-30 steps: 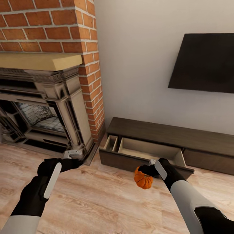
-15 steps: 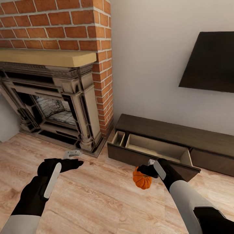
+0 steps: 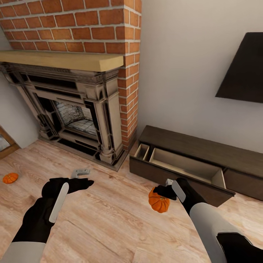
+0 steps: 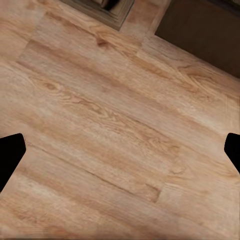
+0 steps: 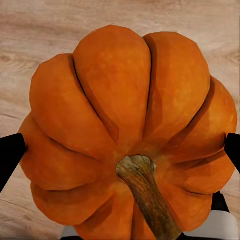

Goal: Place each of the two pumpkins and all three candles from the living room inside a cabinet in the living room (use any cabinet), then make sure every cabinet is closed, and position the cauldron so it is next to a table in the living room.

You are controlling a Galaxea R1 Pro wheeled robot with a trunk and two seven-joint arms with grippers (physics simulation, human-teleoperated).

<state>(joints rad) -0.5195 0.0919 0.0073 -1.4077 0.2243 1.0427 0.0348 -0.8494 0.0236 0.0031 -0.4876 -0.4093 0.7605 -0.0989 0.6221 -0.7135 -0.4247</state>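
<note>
Right gripper point(image 3: 160, 190) near centre-right, jaws clamped on a pumpkin point(image 3: 159, 202) held above the wood floor point(image 3: 109, 219); the wrist view shows its stem point(image 5: 145, 192) and ribs. Left gripper point(image 3: 84, 182) at left, jaws apart, nothing between them. Second pumpkin point(image 3: 10, 178) lies on the floor, far left. Farther right, the cabinet point(image 3: 204, 149) against the wall has its drawer point(image 3: 182, 168) pulled out. Fireplace point(image 3: 73, 109) far left.

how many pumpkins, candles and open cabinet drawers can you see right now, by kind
pumpkins: 2 (one held in the right gripper, pumpkin at; one on the floor)
candles: 0 in view
open drawers of the cabinet: 1, with a small and a large compartment
total: 3
</note>
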